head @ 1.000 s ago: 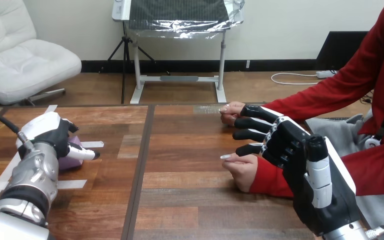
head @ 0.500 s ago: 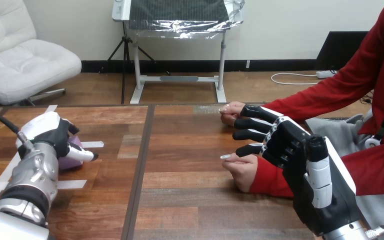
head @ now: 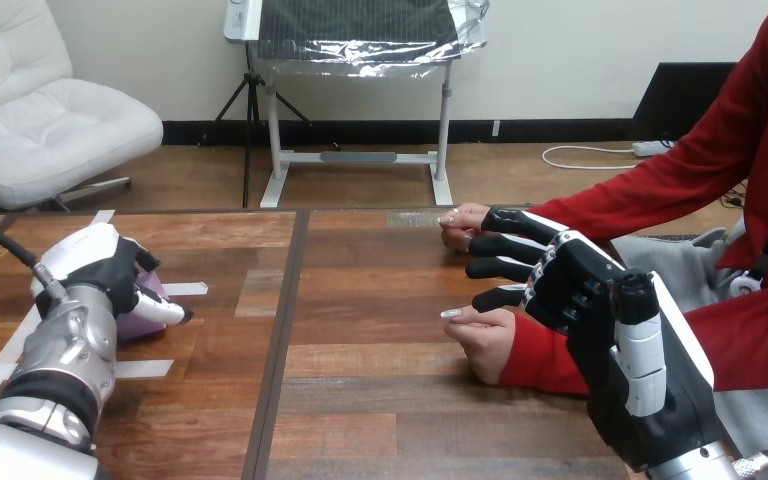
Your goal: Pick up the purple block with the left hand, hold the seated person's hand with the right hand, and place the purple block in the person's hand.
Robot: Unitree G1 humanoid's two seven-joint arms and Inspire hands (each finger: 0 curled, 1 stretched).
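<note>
The purple block (head: pixel 141 321) sits on the table's left part, mostly covered by my left hand (head: pixel 100 262). That hand comes down over the block with its fingers curled at the far side and its thumb (head: pixel 161 308) pressed along the near side. At the right, my right hand (head: pixel 585 290) reaches toward the seated person with its fingers (head: pixel 505 268) partly bent. They lie between the person's farther hand (head: pixel 463 224) and the person's nearer hand (head: pixel 487 338), close to both. I cannot tell whether they touch.
White tape strips (head: pixel 140 368) mark the table around the block. A dark seam (head: pixel 285 310) runs down the wooden table between its two boards. The person's red sleeves (head: pixel 660 200) come in from the right side.
My left thumb has drawn in a little to the left, closing against the purple block. The right hand and the person's hands have barely moved.
</note>
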